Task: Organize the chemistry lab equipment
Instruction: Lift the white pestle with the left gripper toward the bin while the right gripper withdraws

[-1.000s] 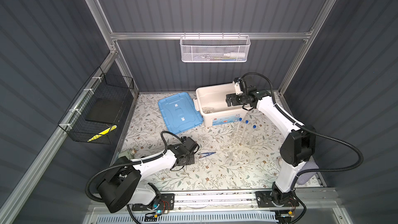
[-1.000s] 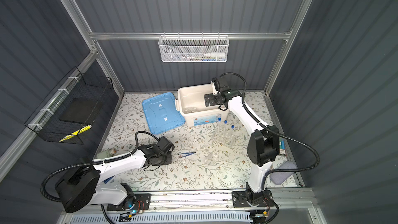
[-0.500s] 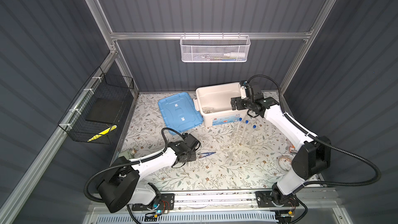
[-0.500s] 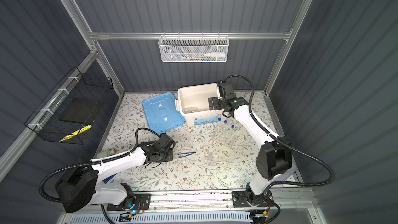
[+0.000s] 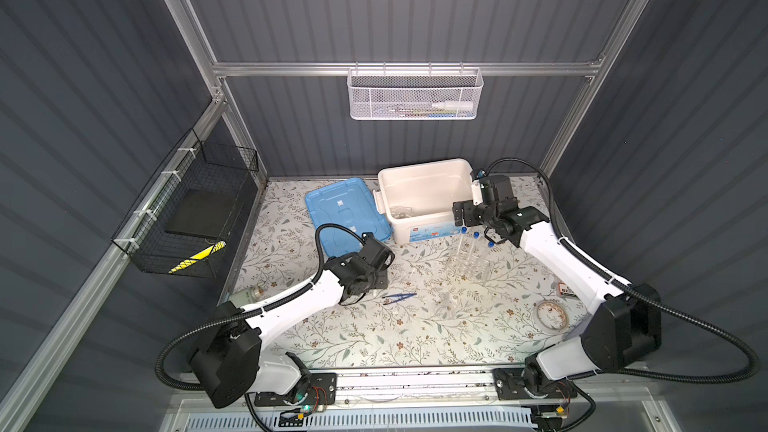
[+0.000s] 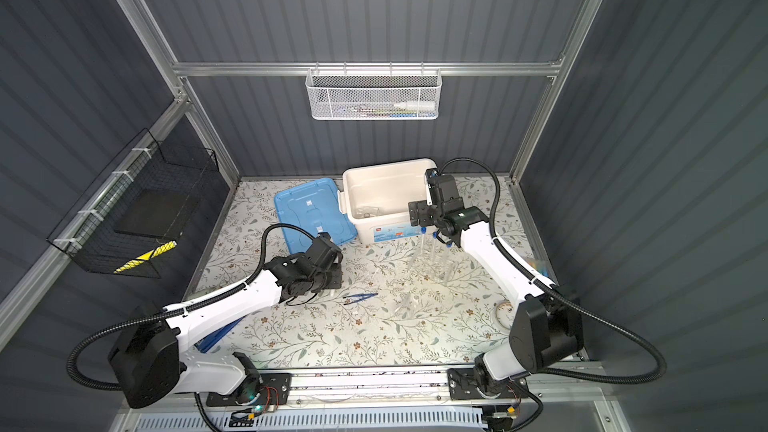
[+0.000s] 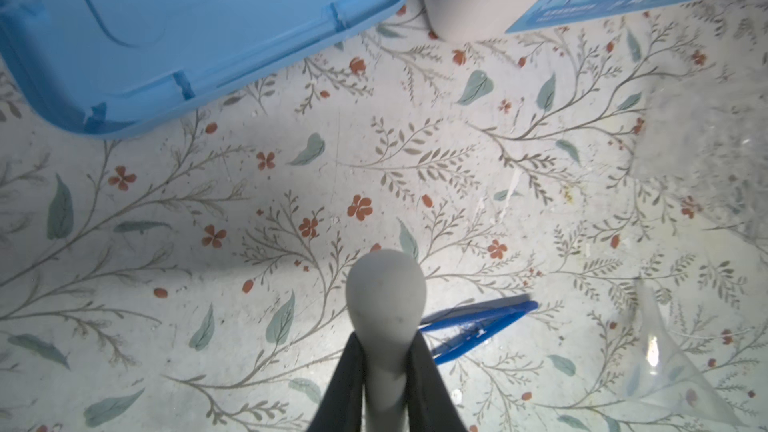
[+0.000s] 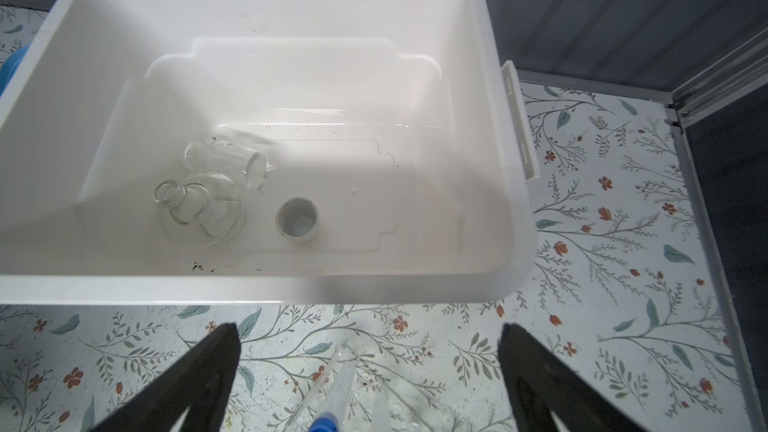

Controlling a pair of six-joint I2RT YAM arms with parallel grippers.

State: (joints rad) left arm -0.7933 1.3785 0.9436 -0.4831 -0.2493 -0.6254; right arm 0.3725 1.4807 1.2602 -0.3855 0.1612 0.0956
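My left gripper point(image 7: 384, 351) is shut on the white pestle point(image 7: 386, 292), held low over the floral mat; in both top views it point(image 5: 379, 279) point(image 6: 332, 278) sits just left of the blue tweezers point(image 5: 400, 297) point(image 6: 360, 297) point(image 7: 473, 326). My right gripper point(image 8: 370, 338) point(image 5: 467, 214) stands open and empty at the front wall of the white bin point(image 5: 424, 168) point(image 8: 490, 76), above the blue-capped test tubes point(image 5: 474, 245) point(image 8: 332, 405) standing in the clear rack point(image 5: 467, 270). In the bin lie two clear glass vessels point(image 8: 199, 205) point(image 8: 224, 157) and the small white bowl point(image 8: 297, 218).
The blue lid point(image 5: 345, 209) lies left of the bin. Another clear vessel point(image 5: 451, 303) point(image 7: 669, 371) stands right of the tweezers. A tape roll point(image 5: 550, 315) and a small box point(image 5: 567, 289) lie at the right edge. A bottle point(image 5: 247, 295) lies at the left edge.
My right gripper has drawn back from over the bin's right end to its front wall, above the test tubes, staying open. The left gripper has lifted and moved toward the bin, still holding the pestle.
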